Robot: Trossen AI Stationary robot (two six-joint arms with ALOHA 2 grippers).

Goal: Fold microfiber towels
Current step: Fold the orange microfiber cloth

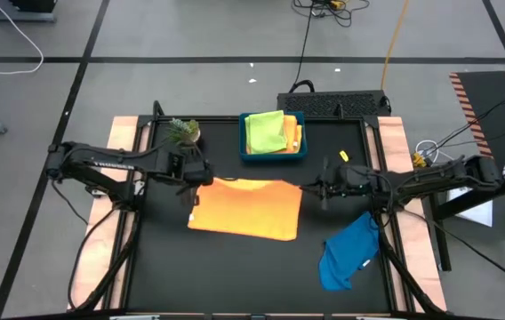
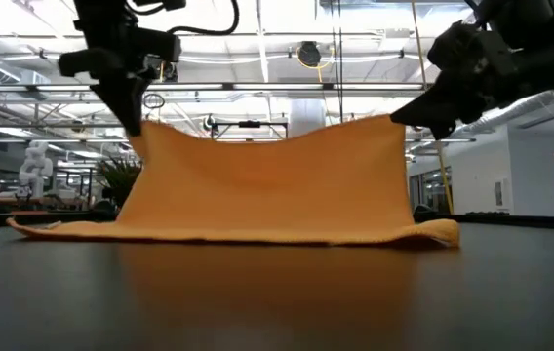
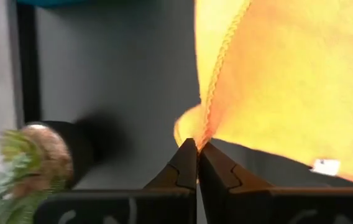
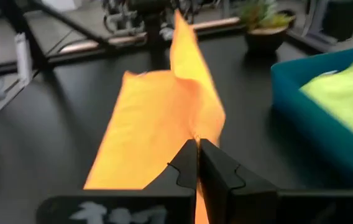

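Though no readable label anywhere, both grippers' fingers [image 3: 196, 163] [image 4: 196, 163] pinching the orange towel's [image 1: 245, 206] corners.

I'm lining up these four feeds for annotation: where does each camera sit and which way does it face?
High: overhead, straight down; both arms, orange towel, blue tray.
Low: tabletop, level; towel's far edge lifted by both grippers.
Left wrist: behind left gripper, pinching a corner.
Right wrist: behind right gripper, pinching the other.
All share the orange towel.
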